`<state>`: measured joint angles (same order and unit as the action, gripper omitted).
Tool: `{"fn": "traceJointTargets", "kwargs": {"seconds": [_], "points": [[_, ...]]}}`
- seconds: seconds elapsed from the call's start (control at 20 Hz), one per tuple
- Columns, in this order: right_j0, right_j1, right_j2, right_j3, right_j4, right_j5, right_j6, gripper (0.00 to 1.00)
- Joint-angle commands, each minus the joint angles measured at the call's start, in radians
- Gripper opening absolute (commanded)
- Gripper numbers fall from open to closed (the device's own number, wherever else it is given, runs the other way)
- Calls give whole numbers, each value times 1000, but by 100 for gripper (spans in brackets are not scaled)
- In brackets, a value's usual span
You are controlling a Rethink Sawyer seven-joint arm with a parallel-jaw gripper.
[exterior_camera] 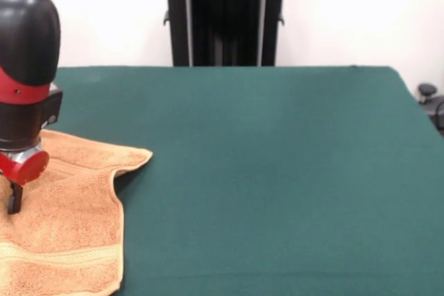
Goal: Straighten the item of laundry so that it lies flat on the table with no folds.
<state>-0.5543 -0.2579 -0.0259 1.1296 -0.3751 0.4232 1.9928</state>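
The orange-tan towel (pixel 69 227) lies at the lower left of the green table (pixel 277 171), running off the left and bottom edges of the front view. Its far right corner (pixel 135 157) sticks out past the long side edge, so the cloth looks folded or rumpled there. One woven band runs across near the bottom and another near the far edge. My gripper (pixel 14 202) comes down from the black and red arm at the left edge. Its tip is on or just above the towel's left part. I cannot see whether it is open or shut.
The robot's black pedestal (pixel 225 15) stands at the table's far side. A dark object (pixel 430 102) sits off the table's right edge. Bare green tabletop stretches to the right of the towel.
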Motion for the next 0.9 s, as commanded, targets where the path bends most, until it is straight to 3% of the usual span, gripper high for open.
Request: {"fn": "traceJointTargets", "kwargs": {"seconds": [0.05, 0.5, 0.9], "points": [[-45, 336, 216, 172, -27, 271, -300, 100], [-180, 395, 336, 172, 62, 442, -414, 100], [-244, 425, 385, 195, 121, 471, -462, 100]]}}
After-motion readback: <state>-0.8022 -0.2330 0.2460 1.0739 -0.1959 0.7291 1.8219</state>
